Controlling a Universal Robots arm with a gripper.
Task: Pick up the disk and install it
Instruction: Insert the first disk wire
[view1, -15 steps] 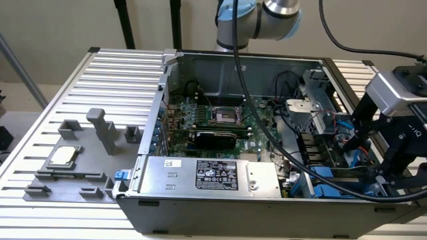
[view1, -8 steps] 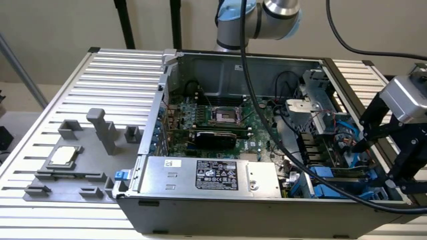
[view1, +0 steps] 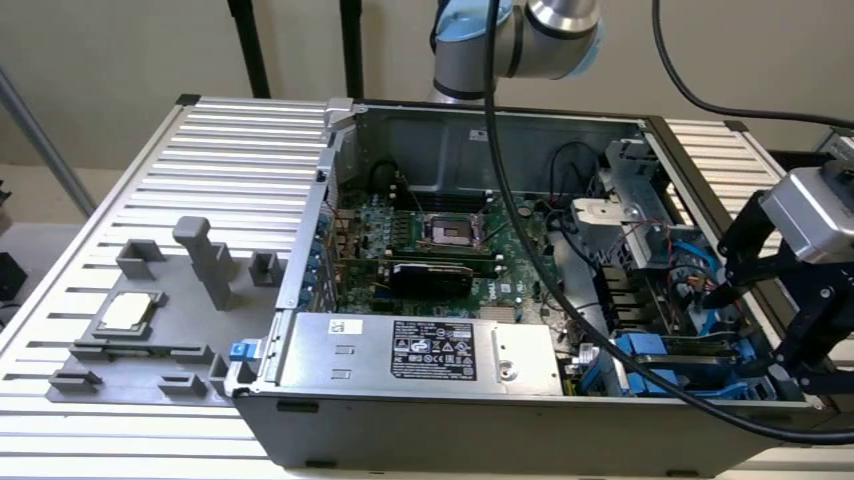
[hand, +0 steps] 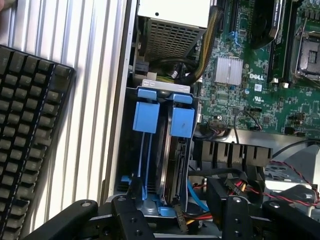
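Observation:
The disk (hand: 176, 159) stands edge-on in the blue drive cage (hand: 150, 93) of the open computer case (view1: 441, 420), its grey body and connector end showing under a blue tab. In the exterior view the disk's blue rails (view1: 650, 352) sit at the case's front corner on that view's right. My gripper (view1: 763, 322) hangs just above and beside this cage, open, with nothing between its black fingers (hand: 131, 216). A second blue-tabbed carrier (hand: 146, 116) stands beside the disk.
A black cable (view1: 534, 250) droops across the motherboard (view1: 434, 235). The power supply (view1: 427, 350) lies along the case's front. A grey fixture (view1: 147, 340) holding a small silver chip (view1: 127, 312) sits on the slatted table. A keyboard (hand: 30, 125) lies beside the case.

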